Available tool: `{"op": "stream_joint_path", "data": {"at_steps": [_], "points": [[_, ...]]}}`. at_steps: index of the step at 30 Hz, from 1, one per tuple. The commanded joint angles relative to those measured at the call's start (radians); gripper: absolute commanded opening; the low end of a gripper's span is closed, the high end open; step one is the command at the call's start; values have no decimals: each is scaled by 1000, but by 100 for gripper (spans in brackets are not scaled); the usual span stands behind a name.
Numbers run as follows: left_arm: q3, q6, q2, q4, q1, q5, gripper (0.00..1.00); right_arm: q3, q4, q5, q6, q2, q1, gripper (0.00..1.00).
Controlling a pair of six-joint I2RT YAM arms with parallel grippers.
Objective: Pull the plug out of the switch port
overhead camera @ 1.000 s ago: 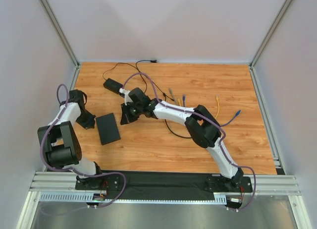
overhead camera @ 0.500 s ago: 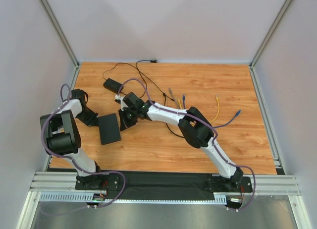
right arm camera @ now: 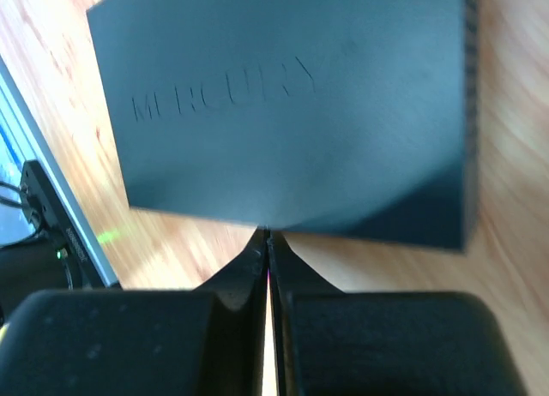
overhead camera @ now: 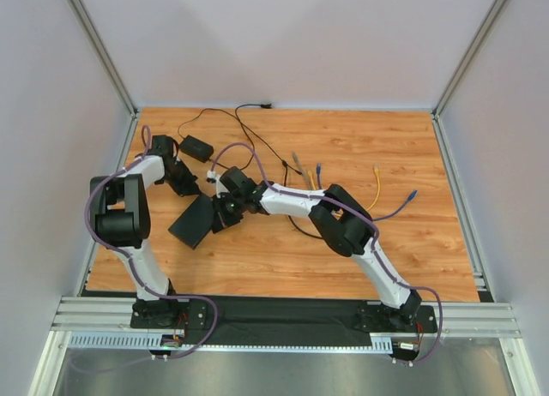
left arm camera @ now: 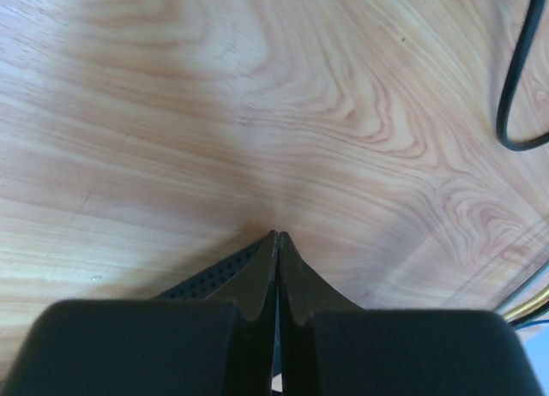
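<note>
Wooden table (overhead camera: 343, 259) is carrying the switch (overhead camera: 192, 222). Right claw (right arm camera: 268, 236), pinched together, is touching it; left claw (left arm camera: 276, 240), likewise together, is hanging nearby.

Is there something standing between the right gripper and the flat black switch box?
Nothing visible does. In the right wrist view the shut right gripper sits right at the near edge of the flat matte-black rectangular switch, and no object shows between them.
</note>
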Motion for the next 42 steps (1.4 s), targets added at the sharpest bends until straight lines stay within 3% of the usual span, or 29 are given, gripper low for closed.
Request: {"op": "stream_joint_path", "data": {"at_steps": [1,3,4,8,9,11,12,13,14,18,25,32,36,42], "points": [[59,46,-72,-62,7,-2,0,-82,118,-6,-6,-149,-40,0],[52,23,-138,-135,7,-98,0,-94,83,34,-52,-174,-54,1],[35,10,-229,-148,7,-195,4,-94,68,49,-99,-187,-66,1],[-98,-53,-486,-174,7,-369,20,-67,17,63,-167,-178,-92,6],[-118,-63,-575,-191,7,-391,36,-56,5,50,-176,-172,-95,11],[-187,-93,-650,-223,9,-411,44,-13,-23,4,-205,-143,-108,23],[-216,-107,-686,-232,9,-410,48,10,-41,-3,-216,-131,-109,34],[-247,-147,-750,-237,9,-399,59,31,-60,-25,-231,-103,-112,42],[-314,-161,-778,-243,12,-385,61,60,-77,-39,-248,-86,-114,48],[-488,-220,-907,-215,36,-273,61,207,-160,-85,-311,19,-118,59],[-681,-336,-1002,-114,45,-170,54,395,-236,-131,-344,158,-123,62],[-771,-389,-950,9,44,-167,53,389,-221,-176,-328,173,-126,58],[-769,-409,-878,67,47,-164,51,346,-212,-181,-328,149,-126,51],[-688,-310,-734,79,85,-219,46,289,-207,-213,-325,127,-126,42]]}}
